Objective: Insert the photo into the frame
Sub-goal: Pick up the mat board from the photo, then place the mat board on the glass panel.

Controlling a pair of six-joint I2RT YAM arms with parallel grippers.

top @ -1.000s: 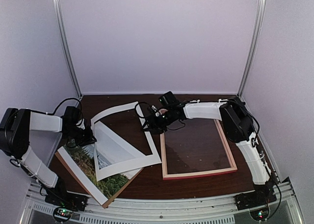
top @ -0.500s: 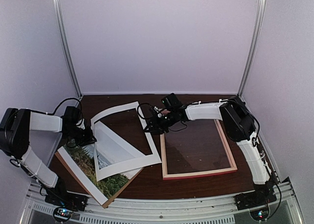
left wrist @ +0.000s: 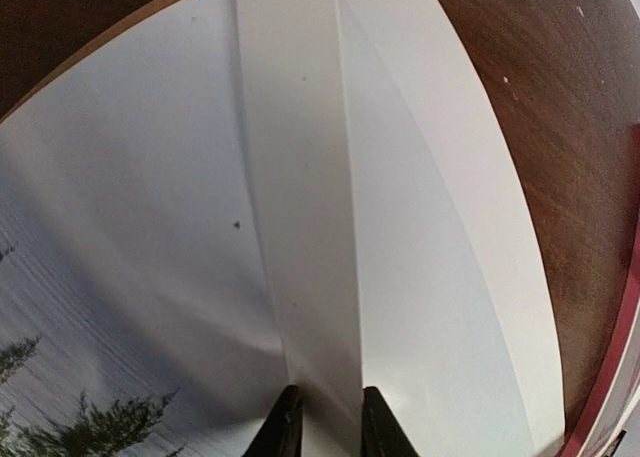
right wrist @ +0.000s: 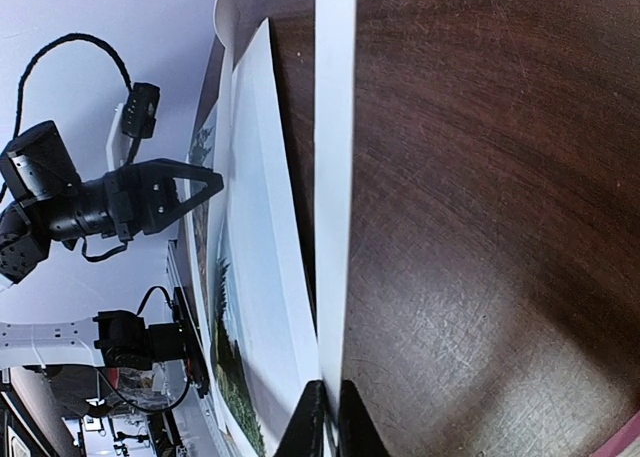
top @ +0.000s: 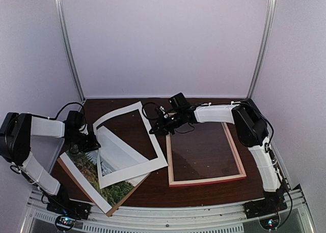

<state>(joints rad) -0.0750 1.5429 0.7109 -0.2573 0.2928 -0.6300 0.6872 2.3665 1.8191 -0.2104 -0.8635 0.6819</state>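
Both the left gripper (left wrist: pixel 325 422) and the right gripper (right wrist: pixel 328 417) pinch the white mat (top: pixel 133 171) lying across the photo (top: pixel 90 167) on the left, so I think it must lift away before the photo goes in the frame (top: pixel 204 180).

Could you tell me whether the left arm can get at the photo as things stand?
Probably not yet: the left gripper grips the white mat, which lies across the photo; its near-left part lies bare, as does the part inside the mat's opening.
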